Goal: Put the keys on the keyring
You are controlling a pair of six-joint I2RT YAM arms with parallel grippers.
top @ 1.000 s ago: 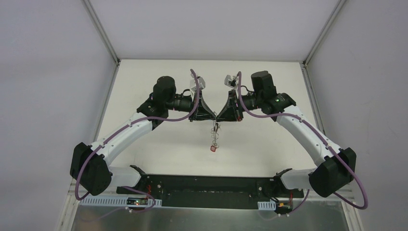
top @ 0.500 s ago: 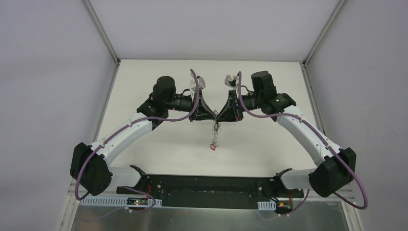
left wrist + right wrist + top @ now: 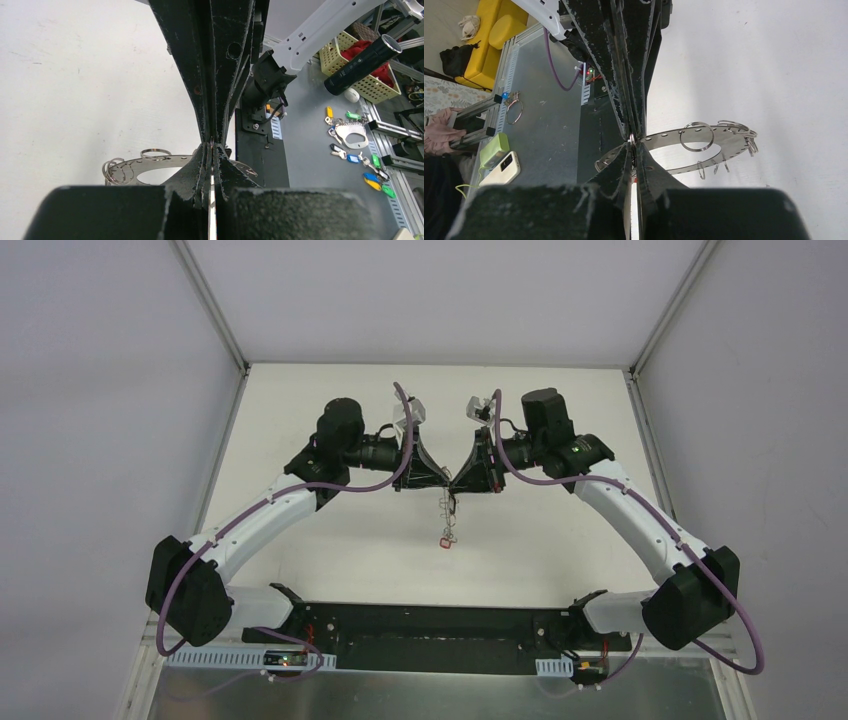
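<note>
Mid-air, left gripper [image 3: 212,150] and right gripper [image 3: 632,142] both clamp the keyring [image 3: 664,137], apparently (key [image 3: 442,544] dangling beneath); best hold left steady while right threads.

No lettering, brand, number or sign can be read in any of the three views. The wide flat grey metal keyring [image 3: 724,145] shows only punched holes. The coloured plastic key tags [image 3: 353,158] lying beyond the table are too small to make out. The white phone [image 3: 504,170] carries no legible mark.
</note>
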